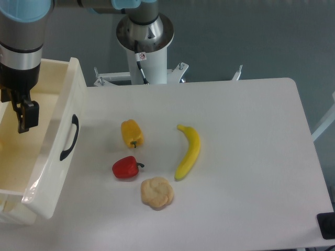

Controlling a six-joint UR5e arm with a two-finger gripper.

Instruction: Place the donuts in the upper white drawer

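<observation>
The upper white drawer (57, 157) stands pulled open at the left, cream-white with deep walls and a curved black handle (69, 137) on its front panel. My gripper (22, 123) hangs over the drawer's inside, near the left frame edge. Both dark fingers show, and it is open. No ring-shaped donut is in view; the drawer's left part lies outside the frame.
On the white table (246, 157) lie a yellow pepper (131, 133), a red pepper (125, 168), a banana (188, 151) and a pale lumpy bread roll (157, 192). The robot base (145, 36) stands behind the table. A lower drawer edge (13, 214) shows at the bottom left.
</observation>
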